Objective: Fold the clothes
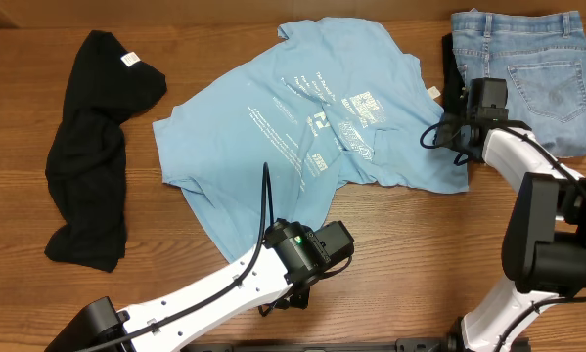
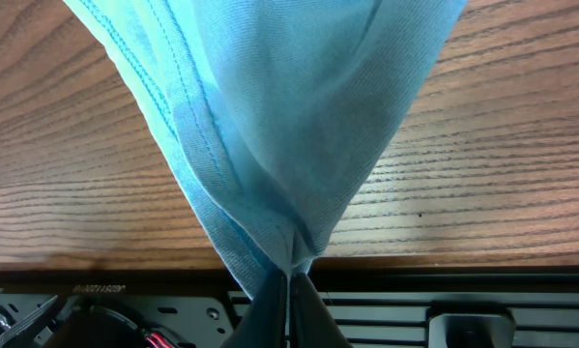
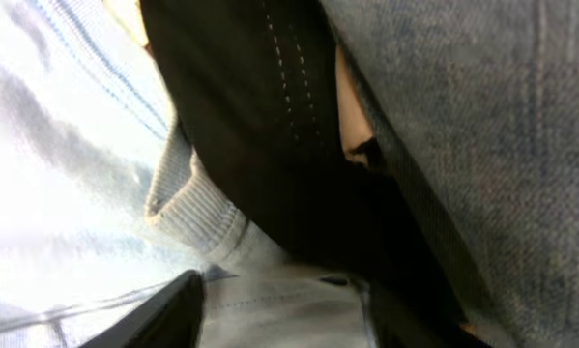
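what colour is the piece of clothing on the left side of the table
The garment is plain black, with a small pale tag; it shows best in the overhead view.

Wooden table point(image 1: 420, 254) bears a light-blue T-shirt point(image 1: 273, 127); black garment point(image 1: 87, 156); denim shorts point(image 1: 537, 68).

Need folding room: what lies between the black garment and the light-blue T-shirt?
Only bare wooden table separates the black garment from the T-shirt; the overhead view shows it.
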You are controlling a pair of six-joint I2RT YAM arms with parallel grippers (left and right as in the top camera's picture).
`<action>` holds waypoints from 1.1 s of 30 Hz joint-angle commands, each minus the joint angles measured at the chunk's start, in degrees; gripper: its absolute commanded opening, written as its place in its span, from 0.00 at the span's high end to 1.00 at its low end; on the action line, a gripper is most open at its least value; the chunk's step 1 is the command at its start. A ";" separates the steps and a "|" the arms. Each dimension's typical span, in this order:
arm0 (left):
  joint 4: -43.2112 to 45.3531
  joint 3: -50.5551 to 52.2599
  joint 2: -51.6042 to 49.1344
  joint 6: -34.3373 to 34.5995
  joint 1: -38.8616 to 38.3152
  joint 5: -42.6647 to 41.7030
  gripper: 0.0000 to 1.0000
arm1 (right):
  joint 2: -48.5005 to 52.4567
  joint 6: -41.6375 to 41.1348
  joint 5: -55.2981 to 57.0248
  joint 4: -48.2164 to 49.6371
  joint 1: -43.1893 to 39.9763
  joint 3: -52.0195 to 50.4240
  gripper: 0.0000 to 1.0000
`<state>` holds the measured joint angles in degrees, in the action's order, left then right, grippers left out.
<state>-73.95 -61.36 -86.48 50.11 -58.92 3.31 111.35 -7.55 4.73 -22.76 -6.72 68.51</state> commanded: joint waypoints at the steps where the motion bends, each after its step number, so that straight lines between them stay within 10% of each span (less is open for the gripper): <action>1: 0.57 0.48 0.79 1.33 -0.24 1.20 0.96 | 2.05 -0.02 0.33 -0.26 -0.09 -0.20 0.52; 13: 1.03 0.48 0.79 1.33 -0.24 1.90 0.96 | -1.01 -0.22 0.37 -2.08 -0.15 1.01 0.96; 21: 1.20 0.46 0.79 1.29 0.66 2.99 0.96 | -3.78 -1.38 0.35 -7.10 -0.15 2.32 0.96; 33: -2.21 -4.66 8.63 -11.67 21.27 7.02 0.96 | -22.84 -5.99 -3.30 -39.91 -4.74 16.59 0.96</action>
<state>-74.43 -62.41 -83.64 42.52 -40.75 6.74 93.25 -12.16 3.75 -60.58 -8.60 82.81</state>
